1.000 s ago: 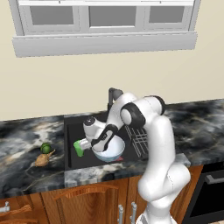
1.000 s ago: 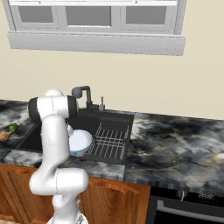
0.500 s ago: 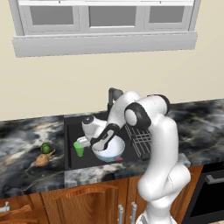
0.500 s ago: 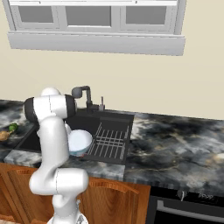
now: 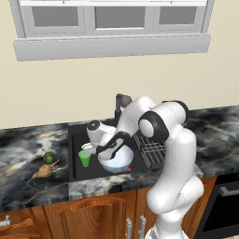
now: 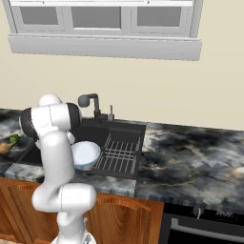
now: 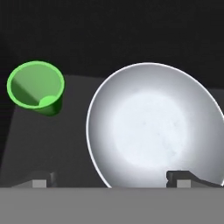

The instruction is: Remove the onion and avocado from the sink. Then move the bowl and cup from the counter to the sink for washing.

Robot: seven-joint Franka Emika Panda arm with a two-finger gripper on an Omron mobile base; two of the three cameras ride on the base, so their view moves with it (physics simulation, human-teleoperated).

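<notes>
The black sink point(image 5: 77, 135) holds the bright green cup point(image 5: 84, 158), upright at its left, and the wide white bowl point(image 5: 115, 161) beside it. My gripper point(image 5: 93, 149) hovers open just above them. In the hand view the cup point(image 7: 36, 85) lies upper left and the bowl point(image 7: 153, 127) lower right. The gripper point(image 7: 111, 179) straddles the bowl's near rim with nothing held, one fingertip point(image 7: 43, 180) left of it. The dark green avocado point(image 5: 48, 158) and tan onion point(image 5: 44, 171) rest on the marbled counter point(image 5: 28, 144) left of the sink. From the right base view I see the bowl point(image 6: 86, 155), the avocado point(image 6: 14, 139) and the onion point(image 6: 5, 147).
A dark faucet point(image 6: 90, 102) stands behind the basin. A wire rack point(image 6: 119, 150) fills the sink's right section. To the right the counter point(image 6: 190, 152) runs on above an oven front point(image 6: 205, 224). Brown cabinets point(image 5: 93, 214) sit under the worktop.
My hand has lifted a little above the cup and bowl, staying open. Cup, bowl, onion and avocado have not moved.
</notes>
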